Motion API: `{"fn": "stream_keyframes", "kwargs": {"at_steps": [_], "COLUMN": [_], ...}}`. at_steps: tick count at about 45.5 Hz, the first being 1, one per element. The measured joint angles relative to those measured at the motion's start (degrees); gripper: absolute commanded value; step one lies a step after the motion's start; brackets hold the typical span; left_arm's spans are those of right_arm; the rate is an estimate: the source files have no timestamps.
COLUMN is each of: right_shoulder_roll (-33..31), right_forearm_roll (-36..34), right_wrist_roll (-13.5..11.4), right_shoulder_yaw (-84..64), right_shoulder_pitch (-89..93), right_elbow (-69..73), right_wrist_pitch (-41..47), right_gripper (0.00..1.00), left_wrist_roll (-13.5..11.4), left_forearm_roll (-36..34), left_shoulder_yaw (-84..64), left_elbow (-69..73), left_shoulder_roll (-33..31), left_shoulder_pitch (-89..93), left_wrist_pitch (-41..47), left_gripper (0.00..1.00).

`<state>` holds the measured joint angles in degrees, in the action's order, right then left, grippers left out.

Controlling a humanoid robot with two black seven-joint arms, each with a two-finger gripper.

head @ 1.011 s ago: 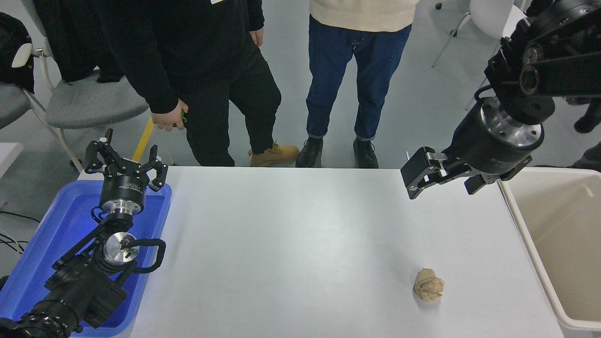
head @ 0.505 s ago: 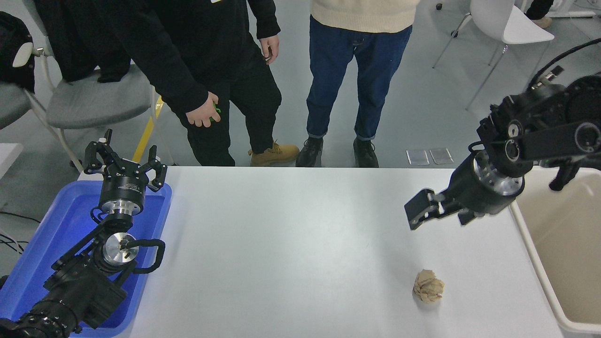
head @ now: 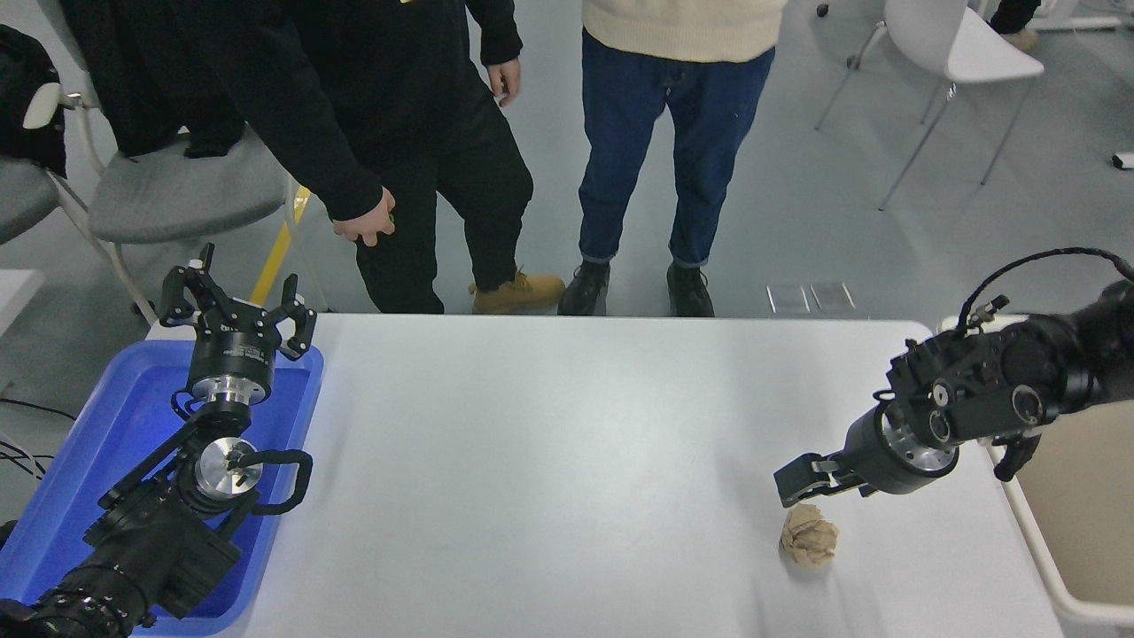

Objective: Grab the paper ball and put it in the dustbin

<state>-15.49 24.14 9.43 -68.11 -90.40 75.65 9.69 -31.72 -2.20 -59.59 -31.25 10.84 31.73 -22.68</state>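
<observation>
The tan-brown wrinkled paper ball [head: 808, 535] lies on the white table [head: 567, 443] at the front right. My right gripper [head: 795, 486] comes in from the right edge and hangs just above and behind the ball, its fingers wide open; I cannot tell whether it touches the ball. The beige dustbin [head: 1054, 567] with its cream rim stands at the table's right edge, partly behind my right arm. My left gripper [head: 237, 310] is parked at the lower left over a blue tray, fingers spread open and empty.
The shallow blue tray [head: 80, 461] sits at the table's left end under my left arm. Two people stand at the far side; one hand [head: 365, 221] hangs near the table's back left. Chairs stand on the floor behind.
My right arm has come down and toward the camera, from high over the back right of the table to just above the paper ball. The person's hand at back left shifted slightly.
</observation>
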Motion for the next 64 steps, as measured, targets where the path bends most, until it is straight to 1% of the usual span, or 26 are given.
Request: {"fn": "stream_keyframes", "kwargs": {"at_steps": [24, 41, 44, 46, 52, 55, 56, 59, 62, 64], "right_shoulder_roll": [0.3, 1.8, 2.0, 2.1, 2.4, 2.5, 2.6, 2.6, 2.7, 2.7], "right_forearm_roll": [1.6, 1.8, 1.8, 1.8, 1.7, 1.7, 1.7, 1.6, 1.6, 1.6], "right_wrist_roll": [-0.2, -0.2, -0.3, -0.3, -0.3, -0.3, -0.3, -0.3, -0.3, -0.3], "right_shoulder_yaw": [3.6, 5.1, 5.2, 5.2, 5.3, 5.4, 5.4, 5.4, 5.4, 5.4], "right_shoulder_pitch": [9.6, 13.5, 14.0, 14.3, 15.1, 15.5, 15.6, 15.8, 15.9, 16.0], "right_elbow": [-6.1, -10.6, -11.3, -11.7, -12.7, -13.2, -13.3, -13.6, -13.8, -13.9], "right_wrist_pitch": [-0.9, -1.1, -1.2, -1.2, -1.3, -1.4, -1.4, -1.5, -1.6, -1.6], "right_gripper": [1.0, 1.0, 0.96, 0.9, 0.65, 0.4, 0.35, 0.22, 0.14, 0.0], "left_wrist_roll": [0.0, 0.0, 0.0, 0.0, 0.0, 0.0, 0.0, 0.0, 0.0, 0.0], "left_forearm_roll": [0.0, 0.0, 0.0, 0.0, 0.0, 0.0, 0.0, 0.0, 0.0, 0.0], "left_shoulder_yaw": [0.1, 0.1, 0.1, 0.1, 0.1, 0.1, 0.1, 0.1, 0.1, 0.1], "left_elbow": [0.0, 0.0, 0.0, 0.0, 0.0, 0.0, 0.0, 0.0, 0.0, 0.0], "left_shoulder_roll": [0.0, 0.0, 0.0, 0.0, 0.0, 0.0, 0.0, 0.0, 0.0, 0.0], "left_shoulder_pitch": [0.0, 0.0, 0.0, 0.0, 0.0, 0.0, 0.0, 0.0, 0.0, 0.0], "left_wrist_pitch": [0.0, 0.0, 0.0, 0.0, 0.0, 0.0, 0.0, 0.0, 0.0, 0.0], "left_gripper": [0.99, 0.99, 0.99, 0.99, 0.99, 0.99, 0.99, 0.99, 0.99, 0.99]}}
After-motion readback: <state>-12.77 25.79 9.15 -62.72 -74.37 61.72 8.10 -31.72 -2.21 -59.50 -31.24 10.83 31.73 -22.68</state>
